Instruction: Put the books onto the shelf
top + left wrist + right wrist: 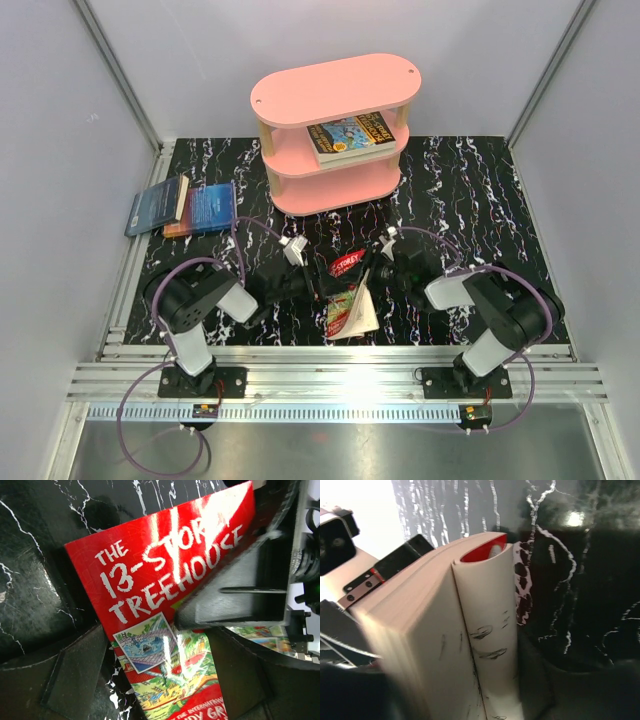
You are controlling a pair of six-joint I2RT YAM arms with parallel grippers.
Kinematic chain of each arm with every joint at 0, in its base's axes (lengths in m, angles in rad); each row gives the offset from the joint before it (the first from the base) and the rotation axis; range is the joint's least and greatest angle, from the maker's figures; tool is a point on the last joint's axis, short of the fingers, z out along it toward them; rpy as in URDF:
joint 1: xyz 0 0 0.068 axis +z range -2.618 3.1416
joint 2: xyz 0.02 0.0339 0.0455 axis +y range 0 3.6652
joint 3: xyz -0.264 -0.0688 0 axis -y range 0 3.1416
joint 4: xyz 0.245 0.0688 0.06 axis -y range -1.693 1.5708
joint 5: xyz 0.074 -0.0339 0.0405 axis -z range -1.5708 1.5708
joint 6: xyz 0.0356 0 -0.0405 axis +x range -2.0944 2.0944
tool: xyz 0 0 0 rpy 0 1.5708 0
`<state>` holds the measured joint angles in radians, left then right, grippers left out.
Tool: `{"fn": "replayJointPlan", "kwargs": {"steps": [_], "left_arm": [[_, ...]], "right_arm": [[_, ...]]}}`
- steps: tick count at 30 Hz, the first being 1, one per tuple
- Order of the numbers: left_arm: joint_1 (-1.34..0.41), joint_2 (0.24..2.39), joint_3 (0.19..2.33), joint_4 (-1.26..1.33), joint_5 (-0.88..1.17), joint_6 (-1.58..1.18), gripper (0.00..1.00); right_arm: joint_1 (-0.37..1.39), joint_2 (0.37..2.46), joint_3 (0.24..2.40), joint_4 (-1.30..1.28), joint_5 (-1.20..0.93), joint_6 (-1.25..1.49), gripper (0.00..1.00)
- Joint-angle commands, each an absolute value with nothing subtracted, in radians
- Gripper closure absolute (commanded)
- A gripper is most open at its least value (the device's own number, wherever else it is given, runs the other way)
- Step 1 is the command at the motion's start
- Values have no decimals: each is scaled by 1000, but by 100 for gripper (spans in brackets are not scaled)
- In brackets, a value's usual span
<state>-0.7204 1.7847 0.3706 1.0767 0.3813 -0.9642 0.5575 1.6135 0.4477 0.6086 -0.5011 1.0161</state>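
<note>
book: red "Treehouse" paperback (350, 300), lengthwise near-far, equally close to both
left gripper (155, 690): astride cover, hold unclear
right gripper (445, 690): round pages; we can't tell grip

Both arms bend inward, left tool (316, 283) spread wide, right tool (373, 268) close opposite.

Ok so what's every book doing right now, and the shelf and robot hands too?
Red Treehouse book: between both grippers, cover splayed open, not shelved.
Yellow-teal book: lying flat on the shelf's middle tier.
Dark blue book: on the table, left side, not shelved.
Blue-and-orange book: beside it, touching, not shelved.
Pink shelf: upright, holding one book.
Left gripper: open around the red book.
Right gripper: at the book's pages; grip unclear.
</note>
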Motion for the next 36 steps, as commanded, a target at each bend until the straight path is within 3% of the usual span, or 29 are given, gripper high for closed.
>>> {"fn": "replayJointPlan", "kwargs": {"steps": [1,7,9,14,16,17,18,20,25,36], "left_arm": [[-749,1824,368,885,344,-976,14],[-746,1756,345,804,287,-936,14],[-744,1753,344,798,281,-933,14],[-739,1759,348,807,285,-931,14],[-738,1759,351,808,287,-931,14],[-738,1761,351,813,288,-930,14],[-738,1763,354,818,290,-930,14],[-738,1767,351,828,298,-931,14],[-736,1753,328,842,296,-933,14],[-724,1784,313,905,321,-945,14]], "right_arm": [[676,1652,387,623,-571,1038,53],[676,1475,373,395,-516,983,74],[676,1383,397,180,-435,935,73],[676,1060,518,-313,-252,851,13],[676,985,535,-374,-206,841,20],[675,971,529,-382,-196,841,32],[676,963,522,-377,-192,851,36],[675,980,485,-306,-219,880,53],[676,1107,399,-45,-337,951,58],[680,1140,445,-43,-279,934,85]]}}
